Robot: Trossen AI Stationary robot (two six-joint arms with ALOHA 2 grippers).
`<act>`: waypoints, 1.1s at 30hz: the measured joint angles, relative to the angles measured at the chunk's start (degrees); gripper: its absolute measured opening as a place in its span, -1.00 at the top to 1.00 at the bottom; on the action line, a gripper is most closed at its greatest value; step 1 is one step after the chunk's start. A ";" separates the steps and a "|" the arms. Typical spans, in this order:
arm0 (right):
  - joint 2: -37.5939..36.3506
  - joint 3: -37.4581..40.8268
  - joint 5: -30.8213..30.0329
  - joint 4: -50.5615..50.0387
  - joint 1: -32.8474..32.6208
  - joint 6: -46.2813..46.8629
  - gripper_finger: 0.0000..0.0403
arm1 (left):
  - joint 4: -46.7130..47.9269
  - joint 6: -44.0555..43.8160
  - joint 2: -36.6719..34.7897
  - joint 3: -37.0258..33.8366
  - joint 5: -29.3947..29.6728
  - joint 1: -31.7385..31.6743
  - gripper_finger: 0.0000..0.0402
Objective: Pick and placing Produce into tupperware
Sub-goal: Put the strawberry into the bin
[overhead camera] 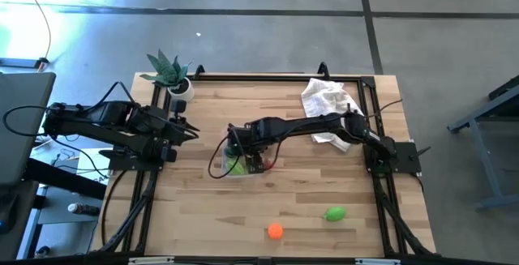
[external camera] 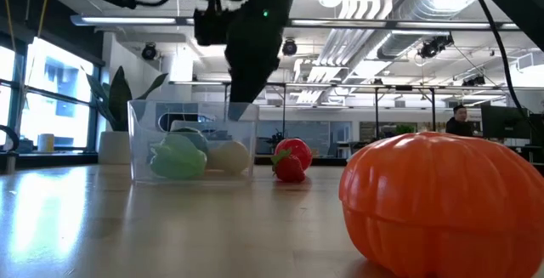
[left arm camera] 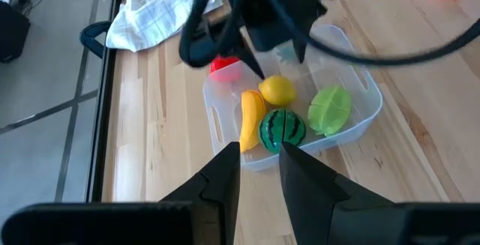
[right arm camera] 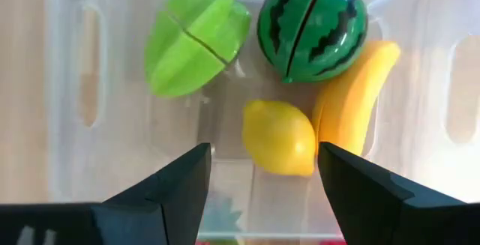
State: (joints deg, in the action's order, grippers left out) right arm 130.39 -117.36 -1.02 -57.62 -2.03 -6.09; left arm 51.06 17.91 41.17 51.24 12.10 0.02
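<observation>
The clear tupperware (overhead camera: 237, 168) stands mid-table. In it lie the yellow banana (right arm camera: 356, 99), the striped watermelon (right arm camera: 313, 26), the lemon (right arm camera: 280, 136) and a light green piece (right arm camera: 193, 46). My right gripper (right arm camera: 262, 177) hangs open over the tub, above the lemon, holding nothing. A red piece (external camera: 291, 159) rests on the table just outside the tub. An orange (overhead camera: 276, 231) and a second green piece (overhead camera: 334, 214) lie near the table's near edge. My left gripper (left arm camera: 259, 155) waits by the table's left side, pointing at the tub, fingers a narrow gap apart.
A white cloth (overhead camera: 327, 101) lies bunched at the far right of the table under the right arm. A potted green plant (overhead camera: 172, 74) stands at the far left corner. A black frame (overhead camera: 268, 76) runs along the table's edges. Bare wood lies between the tub and the near fruits.
</observation>
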 joint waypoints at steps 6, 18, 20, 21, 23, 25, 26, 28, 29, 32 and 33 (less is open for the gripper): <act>-4.67 0.00 0.05 -4.96 -1.20 4.00 -0.18 | -0.05 0.00 0.00 0.00 0.00 0.01 0.57; -15.89 3.02 -0.40 -20.40 -4.73 16.80 -0.18 | -0.06 -0.02 0.00 0.00 0.00 0.01 0.57; -18.56 6.88 -0.44 -17.12 -6.34 18.27 -0.18 | -0.03 0.00 0.00 0.00 0.00 0.01 0.57; -20.06 9.60 -0.43 -14.67 -7.32 19.24 -0.18 | -0.05 0.00 0.00 0.00 0.00 -0.01 0.57; -23.71 17.18 -0.53 -8.04 -9.26 21.13 -0.18 | -0.04 0.00 0.00 0.00 0.00 0.01 0.57; -28.02 26.80 -3.09 1.08 -11.36 24.21 -0.18 | -0.04 0.00 0.00 0.00 -0.02 -0.01 0.57; -30.13 31.91 -5.09 5.84 -12.35 26.19 -0.18 | -0.04 0.00 0.00 0.00 0.00 0.00 0.57; -33.73 42.09 -9.65 16.70 -13.79 30.03 -0.18 | -0.04 0.00 0.00 0.00 -0.01 -0.01 0.57; -35.03 46.50 -11.29 23.06 -14.17 31.95 -0.18 | -0.03 0.00 0.00 0.00 -0.01 0.00 0.57; -37.56 56.43 -12.53 39.57 -13.95 36.12 -0.18 | -0.03 0.00 0.00 0.00 0.00 -0.01 0.57; -37.76 58.60 -12.48 42.86 -13.59 36.97 -0.18 | -0.04 -0.02 0.00 0.00 -0.02 0.01 0.57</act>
State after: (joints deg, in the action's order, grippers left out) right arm 92.63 -58.77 -13.50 -14.76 -15.62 30.87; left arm 51.03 17.90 41.17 51.24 12.08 0.03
